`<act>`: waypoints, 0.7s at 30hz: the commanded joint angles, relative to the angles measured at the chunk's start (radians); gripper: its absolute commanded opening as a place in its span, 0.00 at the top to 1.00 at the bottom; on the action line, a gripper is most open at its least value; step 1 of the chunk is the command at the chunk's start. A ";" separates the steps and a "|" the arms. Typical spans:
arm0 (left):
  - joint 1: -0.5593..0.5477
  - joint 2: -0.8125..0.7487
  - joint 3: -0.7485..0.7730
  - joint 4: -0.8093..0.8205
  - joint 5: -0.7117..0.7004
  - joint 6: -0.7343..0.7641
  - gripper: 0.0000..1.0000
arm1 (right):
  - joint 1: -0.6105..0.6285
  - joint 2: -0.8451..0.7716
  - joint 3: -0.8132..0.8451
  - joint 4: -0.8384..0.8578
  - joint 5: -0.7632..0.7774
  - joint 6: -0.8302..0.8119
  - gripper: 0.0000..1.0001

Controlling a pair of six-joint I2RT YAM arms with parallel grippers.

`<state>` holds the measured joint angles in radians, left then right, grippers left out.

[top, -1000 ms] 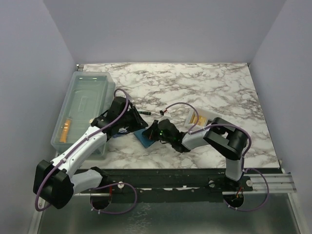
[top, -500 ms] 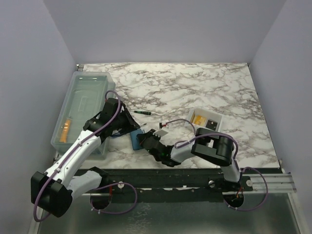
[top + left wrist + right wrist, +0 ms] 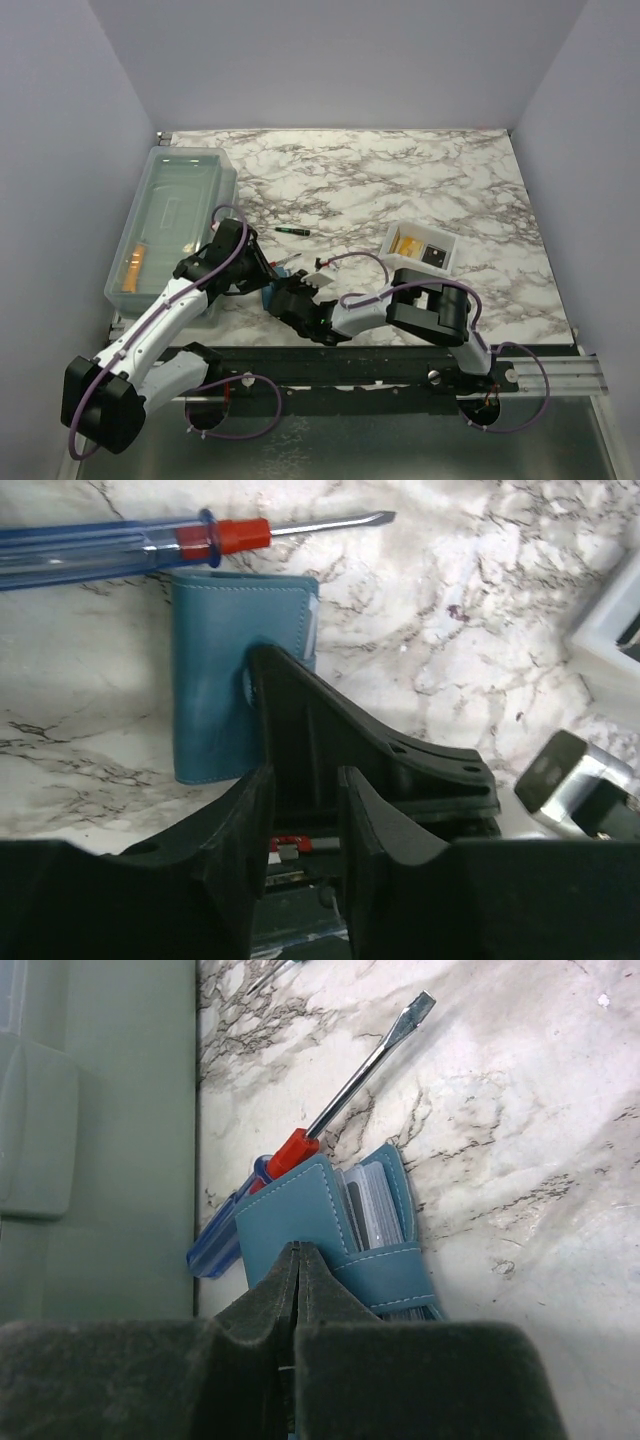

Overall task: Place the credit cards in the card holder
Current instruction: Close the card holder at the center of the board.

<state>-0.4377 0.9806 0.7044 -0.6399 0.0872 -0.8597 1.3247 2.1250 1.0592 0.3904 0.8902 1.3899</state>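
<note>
Card holder lies flat on marble bench. Screwdriver lies just beside its upper edge.

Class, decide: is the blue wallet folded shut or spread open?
Folded: the wallet shows one cover panel, with inner pockets peeking at an edge.

top: high, far, looking down | wrists: low, close | wrists share: card holder; screwdriver
</note>
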 commanded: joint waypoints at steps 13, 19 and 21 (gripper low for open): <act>-0.013 0.130 -0.196 0.195 -0.221 -0.146 0.66 | 0.107 0.404 0.086 -1.203 -0.146 -0.089 1.00; -0.015 0.156 -0.240 0.282 -0.221 -0.156 0.69 | 0.180 0.502 0.126 -1.185 -0.183 -0.144 1.00; -0.016 0.164 -0.235 0.300 -0.202 -0.148 0.70 | 0.208 0.564 0.156 -1.190 -0.215 -0.150 1.00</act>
<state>-0.4568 1.0973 0.5148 -0.3843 -0.0814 -0.9722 1.4231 2.2642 1.3643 -0.1032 1.2308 1.3964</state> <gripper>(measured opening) 0.310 0.003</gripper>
